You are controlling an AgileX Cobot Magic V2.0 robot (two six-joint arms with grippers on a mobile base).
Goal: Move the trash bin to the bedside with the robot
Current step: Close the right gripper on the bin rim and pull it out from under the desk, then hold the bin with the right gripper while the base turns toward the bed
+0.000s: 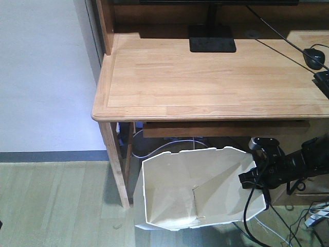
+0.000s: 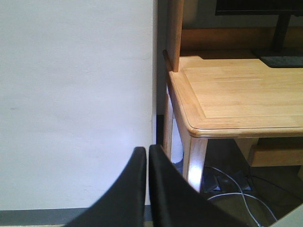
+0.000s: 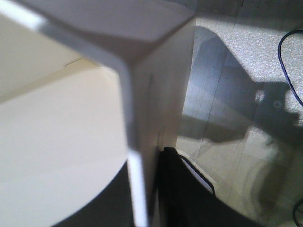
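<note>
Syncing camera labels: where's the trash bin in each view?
Exterior front: trash bin bottom centre, below the desk front edge.
Left wrist: not clearly in it.
Right wrist: its wall fills left and centre, right gripper straddling the rim.
Shared: desk's left front corner, front and left-wrist views.

Wooden desk (image 1: 205,77); black monitor stand (image 1: 212,38) and mouse (image 1: 313,57) on it.

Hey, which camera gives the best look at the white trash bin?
The exterior front-facing view: the trash bin shows nearly its whole rim and inside, below the desk edge. The right wrist view shows only a blurred close-up of one rim corner and wall. The left wrist view shows at most a sliver.
</note>
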